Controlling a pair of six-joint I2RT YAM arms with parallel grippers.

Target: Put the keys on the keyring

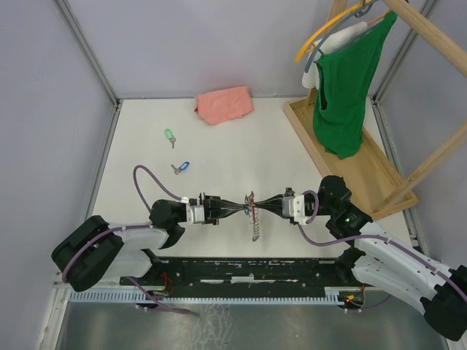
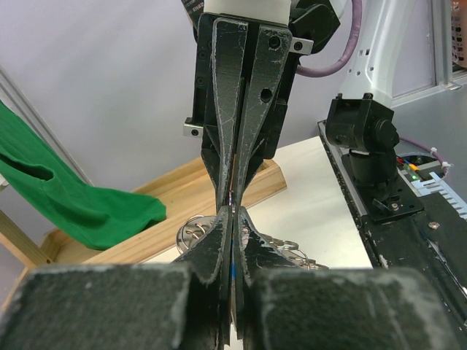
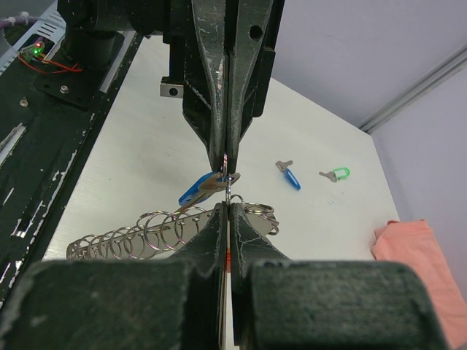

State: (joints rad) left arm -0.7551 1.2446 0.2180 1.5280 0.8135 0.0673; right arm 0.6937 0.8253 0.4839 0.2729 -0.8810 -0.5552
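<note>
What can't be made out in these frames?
- Top view: ring chain links too small; left gripper and right gripper cover its top.
- Right wrist: whether left gripper pinches the raised blue key or a ring; closed tips hide it.
- Left wrist: own fingers block the chain.

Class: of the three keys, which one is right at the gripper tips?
The blue-headed key beside the chain of rings; the second blue key and the green key lie apart on the table.
</note>
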